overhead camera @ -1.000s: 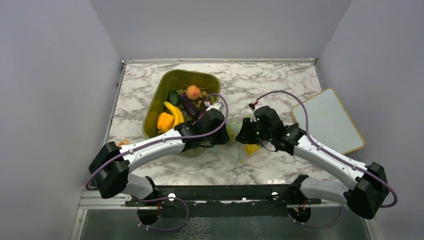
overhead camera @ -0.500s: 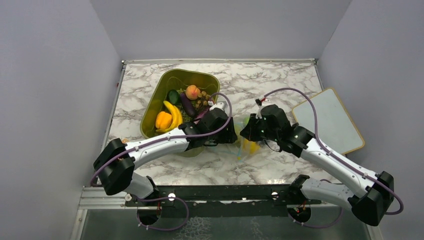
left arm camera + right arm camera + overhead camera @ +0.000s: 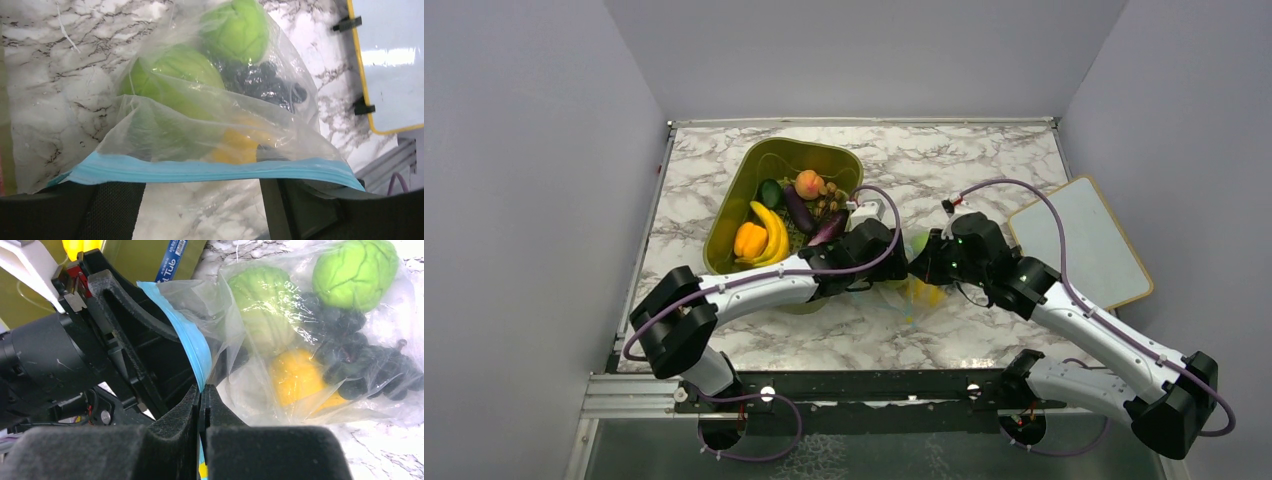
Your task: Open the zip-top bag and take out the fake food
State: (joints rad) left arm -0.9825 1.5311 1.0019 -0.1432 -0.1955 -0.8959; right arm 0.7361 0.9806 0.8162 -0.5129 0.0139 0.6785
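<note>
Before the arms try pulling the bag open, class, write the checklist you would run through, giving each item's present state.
1. Right gripper shut on the zipper strip: ok.
2. Left gripper closed on the strip: not ok, jaws stand open.
3. Zip-top bag mouth unzipped: cannot tell.
4. Fake food inside the bag, none spilled: ok.

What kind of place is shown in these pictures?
Probably a robot test cell, not a kitchen: plain grey walls enclose a marble-patterned table, the left arm and right arm are bolted at its near edge, and a green bin holds a toy banana bunch.
</note>
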